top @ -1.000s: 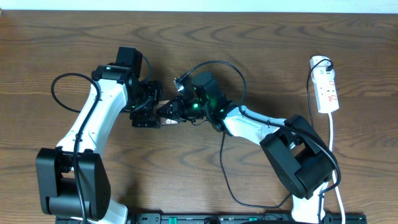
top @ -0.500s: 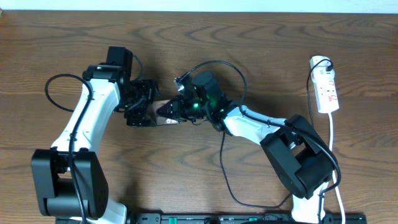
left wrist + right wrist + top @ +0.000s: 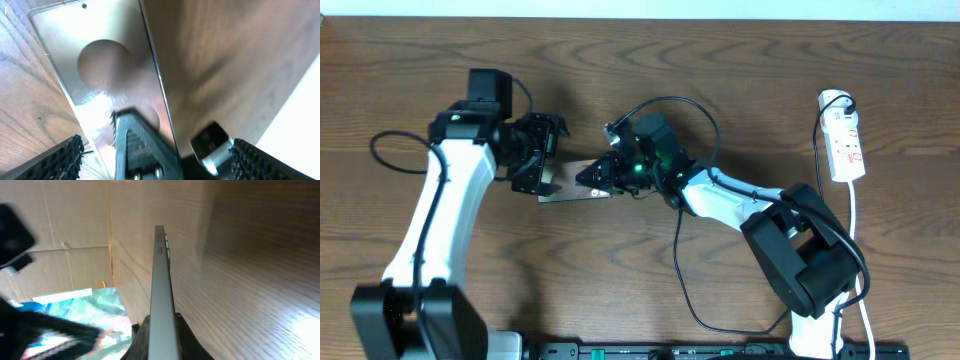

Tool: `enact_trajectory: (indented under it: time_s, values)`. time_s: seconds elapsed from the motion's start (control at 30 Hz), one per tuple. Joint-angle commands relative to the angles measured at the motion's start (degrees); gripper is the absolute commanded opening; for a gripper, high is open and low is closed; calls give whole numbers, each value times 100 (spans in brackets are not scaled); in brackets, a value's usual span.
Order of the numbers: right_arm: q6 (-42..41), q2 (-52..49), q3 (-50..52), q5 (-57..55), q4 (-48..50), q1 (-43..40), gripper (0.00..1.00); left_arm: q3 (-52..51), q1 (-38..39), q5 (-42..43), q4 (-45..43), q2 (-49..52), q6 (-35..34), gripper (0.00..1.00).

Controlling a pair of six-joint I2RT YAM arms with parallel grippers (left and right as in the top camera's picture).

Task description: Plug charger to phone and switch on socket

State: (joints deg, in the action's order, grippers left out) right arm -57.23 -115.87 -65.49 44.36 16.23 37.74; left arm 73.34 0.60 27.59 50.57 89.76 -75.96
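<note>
The phone is a brown slab held off the table between the two grippers. My right gripper is shut on its right end. The right wrist view shows the phone edge-on between those fingers. My left gripper is open at the phone's left end. The left wrist view shows the phone's shiny face and oval ahead of the spread fingers. A blurred black and silver piece sits between them. I cannot pick out the charger's plug tip. The white socket lies far right.
A black plug sits at the socket's far end and a white lead runs toward the front edge. A thin black cable loops over the right wrist and trails to the front. Another cable loop hangs at the left arm.
My left arm has drawn back to the left and slightly up, away from the right gripper, uncovering more of the phone. The right gripper and phone have stayed almost still.
</note>
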Motion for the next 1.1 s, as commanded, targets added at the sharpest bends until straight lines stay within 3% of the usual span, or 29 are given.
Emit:
enact_trajectory:
  time_s: [0.0,0.37,0.6,1.07]
  values:
    - [114,9,-24,168,-22,-157,1,192,-122,52,-37,-452,291,92]
    - [-267,9,-24,428,-13,-584,1,190,-181,44,-745,-1427,1488,92]
    - [-907,9,-24,699,590,-992,1,74,-181,151,-890,-1408,1510,92]
    - [-1204,9,-24,1045,933,-1567,1,-890,-181,1150,-2682,-1408,1377,92]
